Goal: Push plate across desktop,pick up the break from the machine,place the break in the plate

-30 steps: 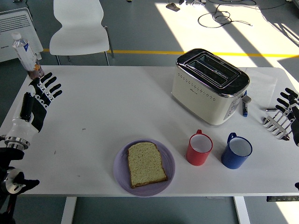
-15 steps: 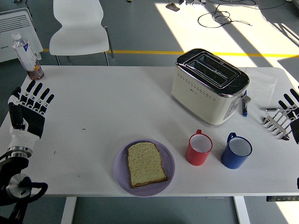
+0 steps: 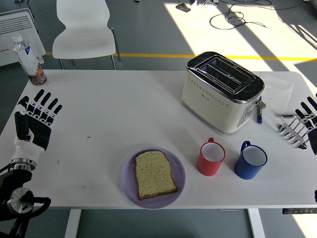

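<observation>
Your left hand [image 3: 33,121] is drifting slightly inward and back from where it was half a second ago, its black fingers [image 3: 43,105] still spread flat and holding nothing, palm hovering over the near-left part of the white table [image 3: 124,109]. Your right hand [image 3: 310,124] is barely showing at the right edge, having slipped a little further out since a second ago; its fingers are looking extended and empty over a metal toast rack [image 3: 292,130].

Nothing else is moving. The slice of bread [image 3: 155,174] is lying flat on the purple plate [image 3: 128,177], well to the right of your left hand and nearer the table's front edge than it. Just right of the plate, a red mug [image 3: 211,158] and a blue mug [image 3: 250,161] are standing upright side by side, apart from each other.

Farther out, the cream toaster [image 3: 223,91] is sitting well beyond the mugs, its slots looking empty. A blue marker [image 3: 259,115] is lying between the toaster and your right hand. Beyond your left hand, a plastic bottle [image 3: 28,59] is standing at the table's far-left corner, with a white chair [image 3: 85,30] behind the far edge.
</observation>
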Robot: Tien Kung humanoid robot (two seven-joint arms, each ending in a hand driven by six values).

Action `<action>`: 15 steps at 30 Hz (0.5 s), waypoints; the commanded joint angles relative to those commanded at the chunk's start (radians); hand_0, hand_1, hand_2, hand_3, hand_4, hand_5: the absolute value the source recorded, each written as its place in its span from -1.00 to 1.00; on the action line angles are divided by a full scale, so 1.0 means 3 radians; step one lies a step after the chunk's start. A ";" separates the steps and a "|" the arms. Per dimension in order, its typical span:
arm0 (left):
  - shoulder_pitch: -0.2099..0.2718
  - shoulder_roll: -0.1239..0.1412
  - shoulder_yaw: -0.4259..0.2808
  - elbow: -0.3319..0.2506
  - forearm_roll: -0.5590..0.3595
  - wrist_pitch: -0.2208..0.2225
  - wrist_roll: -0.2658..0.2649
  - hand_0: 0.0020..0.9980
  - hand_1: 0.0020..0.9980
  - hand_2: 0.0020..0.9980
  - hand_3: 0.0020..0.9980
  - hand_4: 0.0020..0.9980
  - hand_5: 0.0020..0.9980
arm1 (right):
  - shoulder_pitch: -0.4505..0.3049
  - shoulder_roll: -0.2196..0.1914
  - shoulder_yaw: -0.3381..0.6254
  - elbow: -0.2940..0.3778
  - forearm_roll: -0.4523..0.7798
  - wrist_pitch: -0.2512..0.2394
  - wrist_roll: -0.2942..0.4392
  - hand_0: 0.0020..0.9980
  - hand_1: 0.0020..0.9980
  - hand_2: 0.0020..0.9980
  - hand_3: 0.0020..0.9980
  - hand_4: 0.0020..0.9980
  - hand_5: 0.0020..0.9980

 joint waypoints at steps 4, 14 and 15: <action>0.0001 0.0000 -0.0007 -0.0006 -0.0007 0.0005 -0.0004 0.62 0.68 0.80 0.72 0.07 1.00 | 0.0001 -0.0001 0.0000 0.0009 0.0002 -0.0005 -0.0001 0.57 0.52 0.55 0.54 0.02 0.02; 0.0003 -0.0007 -0.0005 -0.0003 0.0019 0.0013 0.0005 0.62 0.67 0.79 0.72 0.07 1.00 | -0.0007 0.0006 -0.0010 0.0019 -0.0009 -0.0016 -0.0013 0.56 0.51 0.55 0.53 0.01 0.01; 0.0003 -0.0008 -0.0005 -0.0005 0.0021 0.0013 0.0006 0.62 0.67 0.79 0.72 0.07 1.00 | -0.0007 0.0006 -0.0010 0.0020 -0.0011 -0.0014 -0.0012 0.56 0.51 0.55 0.53 0.01 0.01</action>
